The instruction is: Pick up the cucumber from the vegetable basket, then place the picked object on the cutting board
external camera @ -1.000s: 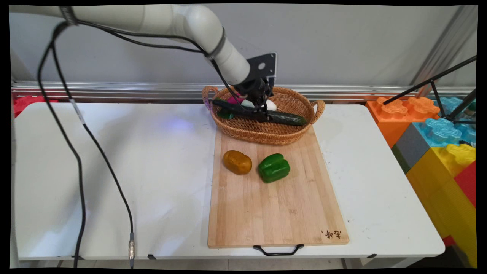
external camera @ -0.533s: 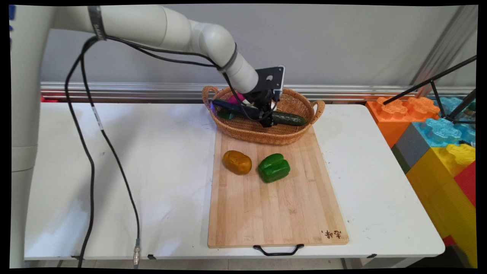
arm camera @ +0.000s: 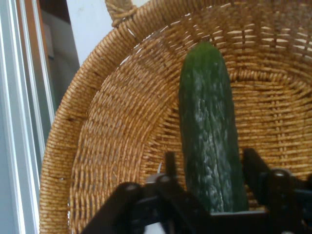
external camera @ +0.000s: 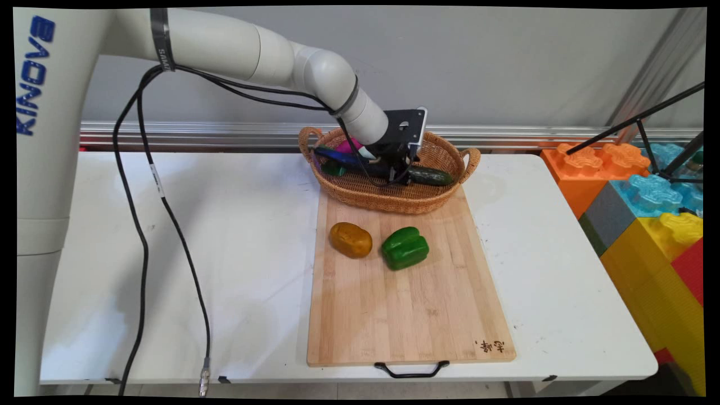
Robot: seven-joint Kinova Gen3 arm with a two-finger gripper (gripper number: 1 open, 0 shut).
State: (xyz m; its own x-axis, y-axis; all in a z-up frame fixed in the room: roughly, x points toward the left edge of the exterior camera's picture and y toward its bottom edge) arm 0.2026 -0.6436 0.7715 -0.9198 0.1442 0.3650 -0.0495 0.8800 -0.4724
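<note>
A dark green cucumber (arm camera: 208,131) is lying lengthwise across the floor of a woven wicker basket (external camera: 360,194), its rounded end pointing toward the basket's right handle in the main view. The black gripper (external camera: 397,175) is reaching down into the basket over the cucumber's middle, and in the hand view the cucumber is running up between the two fingers (arm camera: 254,170), which are standing apart on either side of it, spread a little wider than the vegetable; whether they are touching its skin cannot be told. The cucumber (external camera: 430,176) is showing only its right half in the main view, the rest lying behind the gripper and wrist.

Other items are sitting in the basket's left part behind the arm: a magenta piece (external camera: 347,145) and a small dark green piece (external camera: 333,168), neither clear enough to name. The basket is resting on the far end of a bamboo cutting board (external camera: 405,304), which is lying on the white table (external camera: 225,253). Nearer the camera on the board, a brown potato (external camera: 351,239) and a green bell pepper (external camera: 405,248) are sitting side by side, close but apart. Large coloured toy blocks (external camera: 647,208) are standing stacked off the table's right end.
</note>
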